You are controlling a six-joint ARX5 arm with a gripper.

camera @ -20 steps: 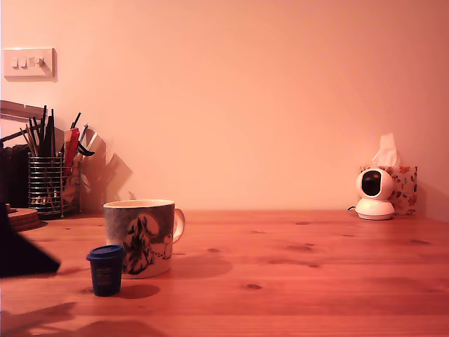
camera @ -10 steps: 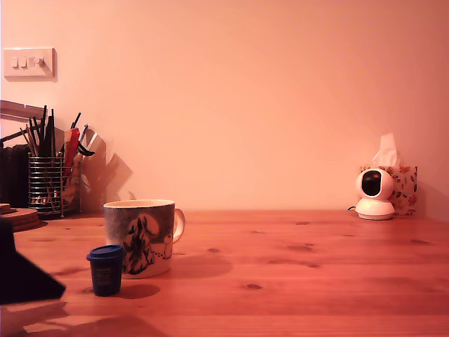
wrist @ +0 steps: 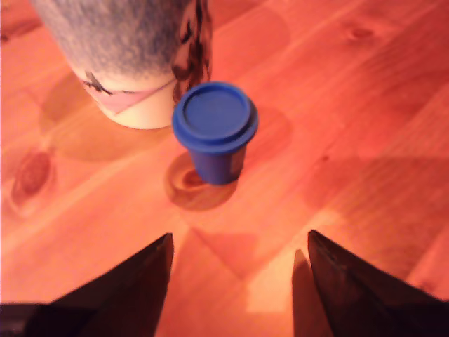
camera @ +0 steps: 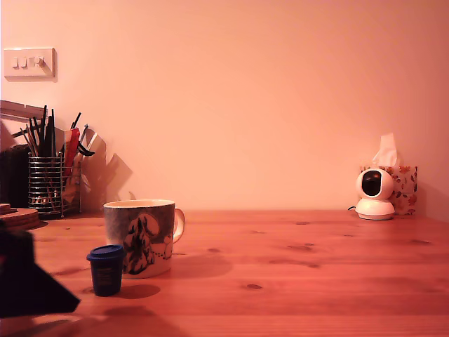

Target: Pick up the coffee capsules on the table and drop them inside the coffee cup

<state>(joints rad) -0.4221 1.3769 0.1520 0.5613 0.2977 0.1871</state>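
Observation:
A dark blue coffee capsule stands upright on the wooden table, just in front of the cream coffee cup with its dark figure scene. In the exterior view only a dark, blurred part of my arm shows at the lower left, short of the capsule. The wrist view shows my gripper open, its two dark fingers spread wide with bare wood between them and the capsule a short way ahead of the tips.
A wire mesh holder full of pens stands at the back on the exterior view's left, beside a round wooden piece. A small white camera and a tissue box sit at the back right. A light switch is on the wall.
The dark arm at the exterior view's lower left has dropped lower and pushed further right, closer to the blue capsule. Capsule and cup have not moved.

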